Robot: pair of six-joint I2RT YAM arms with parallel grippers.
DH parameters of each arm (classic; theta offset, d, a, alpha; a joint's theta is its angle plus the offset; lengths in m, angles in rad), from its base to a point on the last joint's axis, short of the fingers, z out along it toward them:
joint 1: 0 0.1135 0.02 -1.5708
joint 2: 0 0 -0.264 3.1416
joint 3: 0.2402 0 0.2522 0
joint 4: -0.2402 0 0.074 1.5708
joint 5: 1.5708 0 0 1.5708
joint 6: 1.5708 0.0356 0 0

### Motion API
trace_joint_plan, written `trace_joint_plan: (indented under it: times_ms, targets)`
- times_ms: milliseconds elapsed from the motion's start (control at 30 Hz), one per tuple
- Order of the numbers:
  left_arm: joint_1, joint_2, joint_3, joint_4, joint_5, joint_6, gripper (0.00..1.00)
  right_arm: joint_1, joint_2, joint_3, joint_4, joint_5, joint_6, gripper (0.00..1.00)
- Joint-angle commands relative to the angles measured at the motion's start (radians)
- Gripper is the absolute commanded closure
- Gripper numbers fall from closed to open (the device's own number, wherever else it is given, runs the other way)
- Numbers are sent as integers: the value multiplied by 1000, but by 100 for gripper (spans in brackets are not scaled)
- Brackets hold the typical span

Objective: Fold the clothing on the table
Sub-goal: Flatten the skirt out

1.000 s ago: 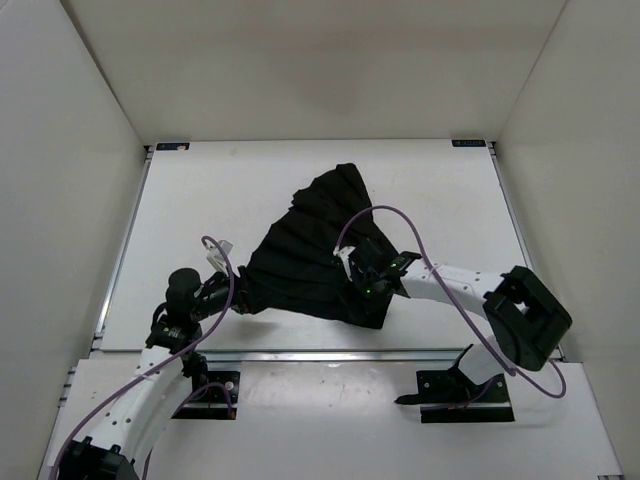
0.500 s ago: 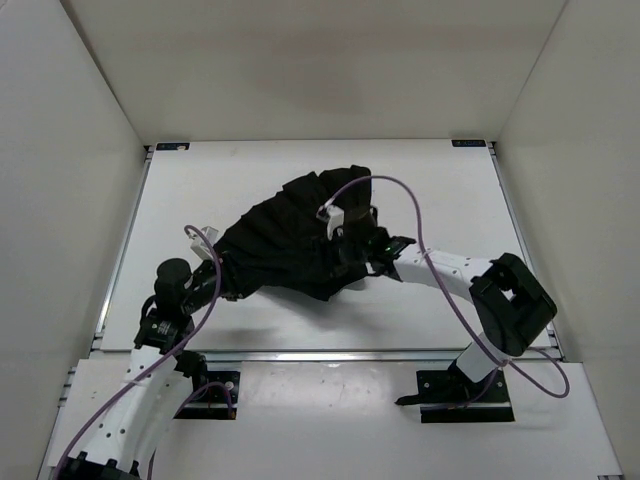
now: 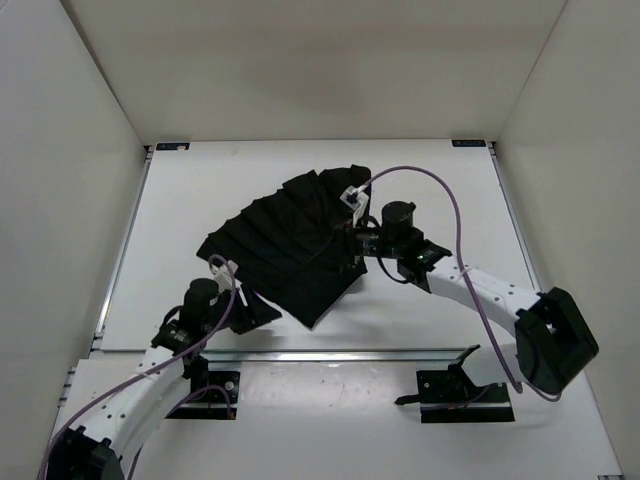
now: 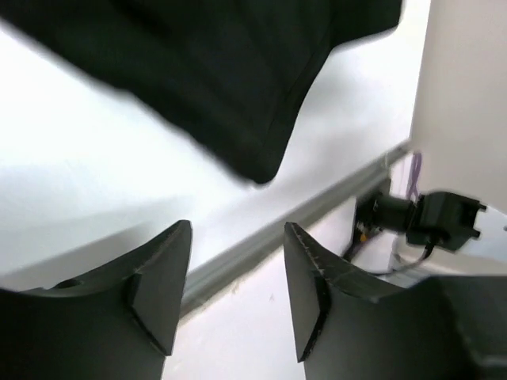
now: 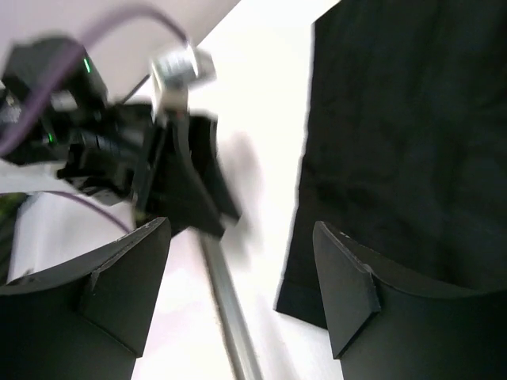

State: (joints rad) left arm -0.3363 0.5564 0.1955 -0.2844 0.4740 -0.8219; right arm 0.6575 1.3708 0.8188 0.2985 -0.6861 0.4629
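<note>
The black pleated clothing (image 3: 285,240) lies fanned out flat in the middle of the white counter (image 3: 450,190), one corner pointing toward the near edge. The left hand (image 4: 238,233) has its fingers spread with nothing between them, low by that near corner and just short of the fabric. The right hand (image 5: 242,229) is likewise spread and holds nothing, hovering at the clothing's right edge.

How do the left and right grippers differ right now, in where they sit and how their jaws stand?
The left gripper sits near the table's front edge, just off the clothing's near-left edge; the right gripper reaches mid-table, at the clothing's right edge. The right gripper's jaws look wider apart than the left gripper's. Both are open, holding nothing.
</note>
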Motion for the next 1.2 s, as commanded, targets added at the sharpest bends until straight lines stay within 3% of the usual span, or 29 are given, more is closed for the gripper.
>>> trace_joint_plan:
  times_ms: [0,200,467,833,867,900,933,967,1100,1167]
  targets:
    - [-114,-10,-88,109,-46,-222,40,-38,-93,-49,-35,112,-69,30]
    - [-155,22,-169,251,-109,-387,42,-90,-217,-138,-38,157,-52,29]
    - [-299,425,-4,333,-219,-358,27,-159,-311,-191,-29,148,-43,27]
    - [-394,822,176,419,-264,-355,27,-245,-410,-280,-19,163,-76,23]
    - [-400,874,194,442,-244,-352,34,-254,-415,-293,-16,163,-79,23]
    - [-405,899,209,456,-241,-350,56,-259,-421,-290,-25,163,-84,22]
    - [-397,934,219,467,-236,-338,72,-260,-424,-288,-27,169,-89,22]
    - [-405,947,228,465,-230,-333,100,-263,-423,-300,-38,174,-90,22]
    - [-348,832,289,319,-230,-235,100,-269,-430,-299,-85,233,-87,21]
    - [-259,744,338,213,-183,-183,100,-288,-414,-300,-114,289,-47,21]
